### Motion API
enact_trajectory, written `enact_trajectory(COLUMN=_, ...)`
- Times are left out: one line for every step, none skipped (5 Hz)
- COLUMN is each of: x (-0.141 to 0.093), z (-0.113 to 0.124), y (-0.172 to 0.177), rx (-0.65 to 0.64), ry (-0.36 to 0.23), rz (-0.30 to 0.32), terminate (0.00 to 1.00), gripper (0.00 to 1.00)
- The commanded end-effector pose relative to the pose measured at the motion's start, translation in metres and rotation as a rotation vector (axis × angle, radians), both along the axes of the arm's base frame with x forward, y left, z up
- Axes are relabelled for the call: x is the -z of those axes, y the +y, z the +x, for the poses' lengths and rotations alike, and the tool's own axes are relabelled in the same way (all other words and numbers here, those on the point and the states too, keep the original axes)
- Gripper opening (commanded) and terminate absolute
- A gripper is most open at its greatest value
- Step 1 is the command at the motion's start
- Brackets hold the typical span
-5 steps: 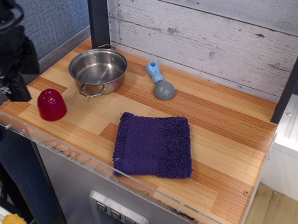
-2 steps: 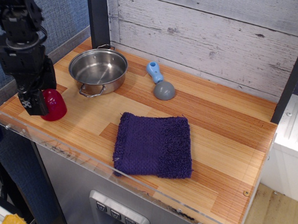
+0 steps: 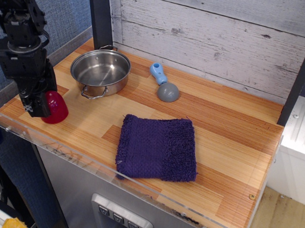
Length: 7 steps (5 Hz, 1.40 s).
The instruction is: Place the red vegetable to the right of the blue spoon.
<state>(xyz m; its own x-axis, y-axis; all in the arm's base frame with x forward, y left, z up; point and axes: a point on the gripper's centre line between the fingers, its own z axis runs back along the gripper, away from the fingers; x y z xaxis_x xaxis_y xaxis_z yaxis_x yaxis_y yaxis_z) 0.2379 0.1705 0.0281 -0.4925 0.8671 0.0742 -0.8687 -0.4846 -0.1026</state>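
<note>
observation.image: one view, taken from above the front of the desk (image 3: 228, 133).

Item 1. End effector (image 3: 39, 104), black, at the near left corner of the desk. It hung low, directly in front of the red vegetable and covering that piece's left part. Whether its fingers were spread or pressed together could not be told; contact with the piece could not be confirmed either.

Item 2. Red vegetable (image 3: 57, 108), glossy dome, flat base on the desk, just behind and to the right of the end effector. Not lifted.

Item 3. Blue spoon (image 3: 164, 83), light-blue handle, grey bowl, well apart from the end effector, far to its right and further back. The bare desk just beyond the spoon's far side was the apparent target.

Item 4. Steel pot (image 3: 100, 70), behind and to the right of the end effector, near it. Purple cloth (image 3: 157, 147), to its right, at the front.

Handling note, as judgement: the step in hand appeared to be the grasp. The fingers should straddle the dome low, near its base, since the glossy rounded top would likely slip. A clear lift before travelling would avoid the pot's handles.
</note>
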Motion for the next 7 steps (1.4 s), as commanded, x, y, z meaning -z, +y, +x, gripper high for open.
enact_trajectory(x=-0.008, z=-0.002, y=-0.001, rx=0.01, ry=-0.024, rz=0.033, terminate=0.0, gripper=0.0)
enact_trajectory(x=-0.014, z=-0.005, y=0.004, rx=-0.006, ry=-0.028, rz=0.037, terminate=0.0, gripper=0.0)
enact_trajectory(x=-0.037, z=-0.007, y=0.012, rx=-0.035, ry=-0.056, rz=0.052, terminate=0.0, gripper=0.0)
enact_trajectory(x=-0.085, z=-0.009, y=0.021, rx=-0.1, ry=-0.124, rz=0.088, terminate=0.0, gripper=0.0)
enact_trajectory(x=-0.118, z=-0.012, y=0.016, rx=-0.117, ry=-0.178, rz=0.099, terminate=0.0, gripper=0.0)
enact_trajectory(x=-0.136, z=-0.009, y=-0.007, rx=-0.066, ry=-0.21, rz=0.092, terminate=0.0, gripper=0.0)
enact_trajectory(x=-0.148, z=0.005, y=-0.039, rx=0.016, ry=-0.227, rz=0.08, terminate=0.0, gripper=0.0)
